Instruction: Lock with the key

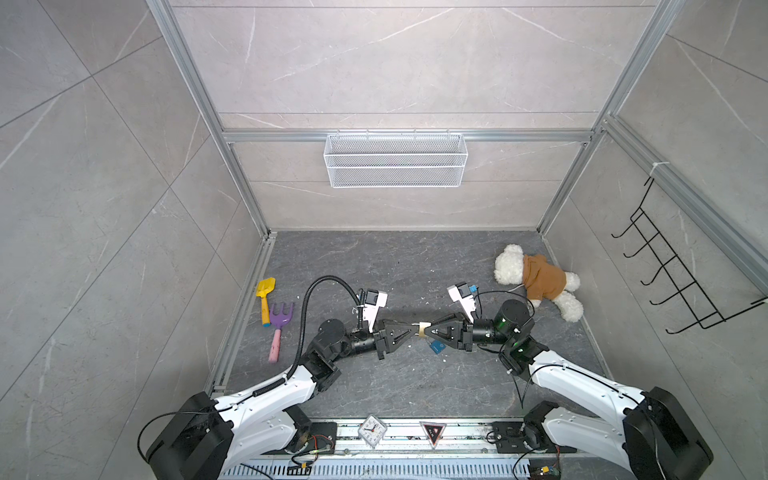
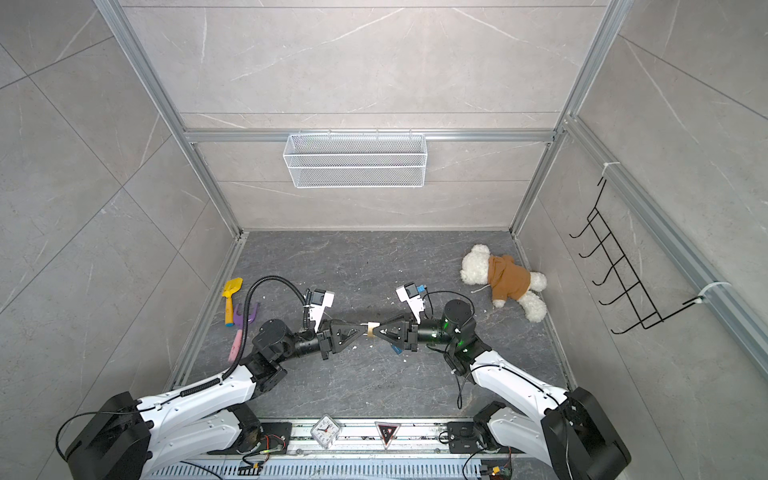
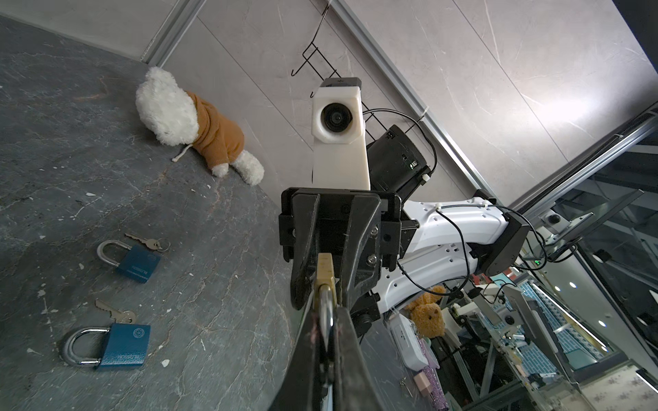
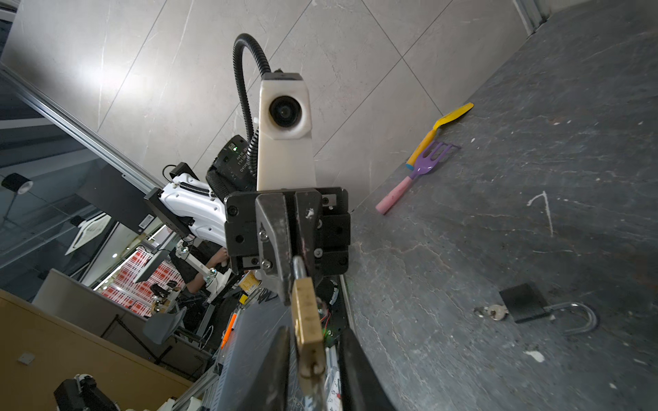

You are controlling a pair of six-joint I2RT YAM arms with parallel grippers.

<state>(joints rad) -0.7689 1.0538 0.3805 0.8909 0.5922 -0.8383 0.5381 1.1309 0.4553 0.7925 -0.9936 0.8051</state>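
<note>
You have both arms meeting above mid-table. Left gripper (image 1: pixel 413 328): clenched on the shackle of the one brass padlock (image 3: pixel 325 274). Right gripper (image 1: pixel 431 331): flanks its body; grip cannot be told. Below: two blue padlocks (image 3: pixel 123 347), one loose key (image 3: pixel 117 313) beside each. Farther: one toy shovel (image 1: pixel 266 286), one toy rake (image 1: pixel 281 311), one teddy bear (image 1: pixel 542 276); one wire basket (image 1: pixel 395 154) on the back wall.

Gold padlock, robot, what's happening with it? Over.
Left gripper shut on shackle of gold padlock, off the table. Right gripper at its body end, grip unclear. Two blue padlocks lie below, not touching.
</note>
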